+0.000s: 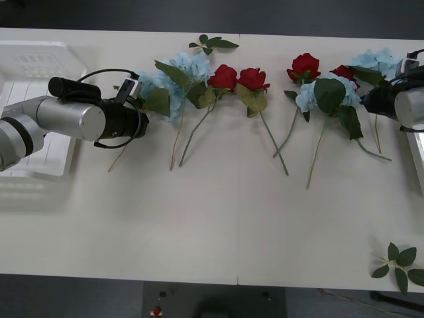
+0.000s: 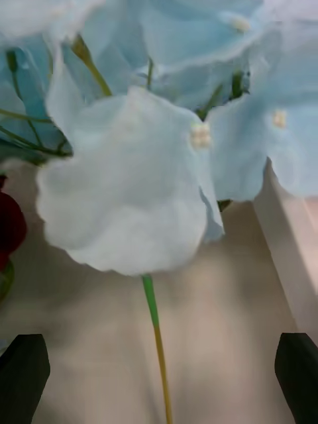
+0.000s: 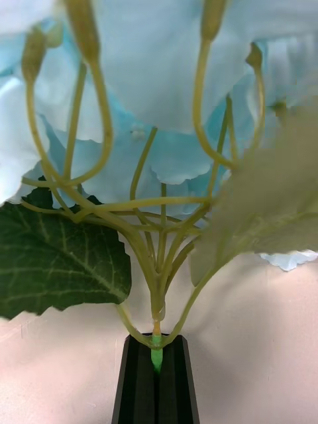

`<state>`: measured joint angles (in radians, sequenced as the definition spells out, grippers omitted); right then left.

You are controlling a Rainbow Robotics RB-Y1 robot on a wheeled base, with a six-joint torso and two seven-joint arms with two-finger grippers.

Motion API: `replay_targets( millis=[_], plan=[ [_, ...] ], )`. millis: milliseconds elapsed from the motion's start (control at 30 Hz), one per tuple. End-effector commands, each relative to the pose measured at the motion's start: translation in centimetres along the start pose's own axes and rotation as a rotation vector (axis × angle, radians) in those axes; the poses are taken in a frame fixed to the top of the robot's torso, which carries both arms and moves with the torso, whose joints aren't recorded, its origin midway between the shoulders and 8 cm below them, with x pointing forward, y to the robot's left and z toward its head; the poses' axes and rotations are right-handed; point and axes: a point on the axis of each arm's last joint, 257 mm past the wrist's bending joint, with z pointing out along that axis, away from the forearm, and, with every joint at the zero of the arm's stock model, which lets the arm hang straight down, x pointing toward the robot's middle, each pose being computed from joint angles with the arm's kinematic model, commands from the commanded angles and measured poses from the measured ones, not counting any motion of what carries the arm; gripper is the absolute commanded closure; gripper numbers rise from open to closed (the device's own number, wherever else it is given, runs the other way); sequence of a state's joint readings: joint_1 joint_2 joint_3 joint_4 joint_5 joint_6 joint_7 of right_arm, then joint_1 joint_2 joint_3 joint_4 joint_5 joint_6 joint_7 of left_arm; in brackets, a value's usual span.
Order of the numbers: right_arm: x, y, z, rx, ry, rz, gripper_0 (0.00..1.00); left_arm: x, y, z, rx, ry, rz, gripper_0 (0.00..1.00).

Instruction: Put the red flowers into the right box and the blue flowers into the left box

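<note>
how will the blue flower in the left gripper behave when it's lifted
Probably light: thin petals on the blue flower. The left gripper pinches the stem just under the head, so the long stem may droop. Its leaf could snag neighbours.

- Left arm (image 1: 66,119): silver cylinder, black wrist, looping black cable, black camera at 12 o'clock.
- Right arm (image 1: 407,103): silver, black wrist.
- Fingers (image 2: 23,377): black, 2 per gripper.
</note>
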<state>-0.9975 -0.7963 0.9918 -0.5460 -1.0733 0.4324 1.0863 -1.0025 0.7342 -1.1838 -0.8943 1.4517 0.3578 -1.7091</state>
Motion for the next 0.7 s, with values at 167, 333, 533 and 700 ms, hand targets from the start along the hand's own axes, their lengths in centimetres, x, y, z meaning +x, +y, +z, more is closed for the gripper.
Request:
replay_targets(
  millis=[167,333,533,700],
  plan=[
    [-0.1,1.2,0.4,-0.039,-0.030,0.128,0.00,-3.9,2.5,-5.3,0.020,0.029,-0.009,1.00],
    [0.8,1.6,0.7,-0.058,-0.035,0.144,0.00,-5.3,2.5,-9.4,0.053,0.090,0.006,1.00],
    [1.4,1.9,0.9,-0.069,-0.034,0.167,0.00,-6.7,2.7,-14.3,0.070,0.137,0.056,1.00],
    [1.8,2.1,1.0,-0.077,-0.036,0.181,0.01,-7.9,2.8,-20.2,0.090,0.211,0.090,1.00]
  ],
)
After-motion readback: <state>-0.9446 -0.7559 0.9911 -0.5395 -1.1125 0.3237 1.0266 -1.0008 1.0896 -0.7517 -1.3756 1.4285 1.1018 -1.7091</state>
